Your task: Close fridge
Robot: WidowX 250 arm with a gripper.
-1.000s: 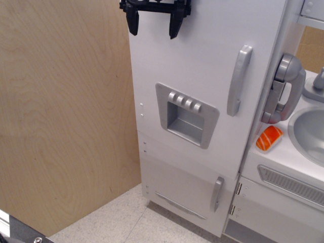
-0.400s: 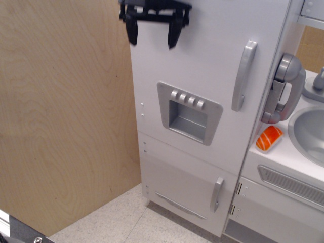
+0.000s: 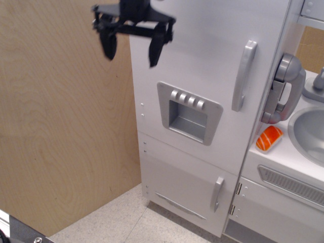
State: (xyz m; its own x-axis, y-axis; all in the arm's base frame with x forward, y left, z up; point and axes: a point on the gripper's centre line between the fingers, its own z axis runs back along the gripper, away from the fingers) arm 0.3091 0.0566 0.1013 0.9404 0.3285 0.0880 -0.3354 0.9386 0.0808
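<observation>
The tall white toy fridge fills the middle of the view. Its large upper door lies flush with the cabinet front, with a grey vertical handle on its right side and a grey button dispenser panel in the middle. My black gripper hangs at the top left, in front of the door's upper left corner and the fridge's left edge. Its two fingers are spread apart and hold nothing. I see no contact with the door.
A smaller lower door with a short grey handle sits below. A plywood wall stands left. To the right are a grey toy phone, a sink and an orange sushi toy. Speckled floor lies below.
The upper door's handle side shifted slightly right and settled flush. My gripper has since moved left and a little down, away from the door's front, staying open.
</observation>
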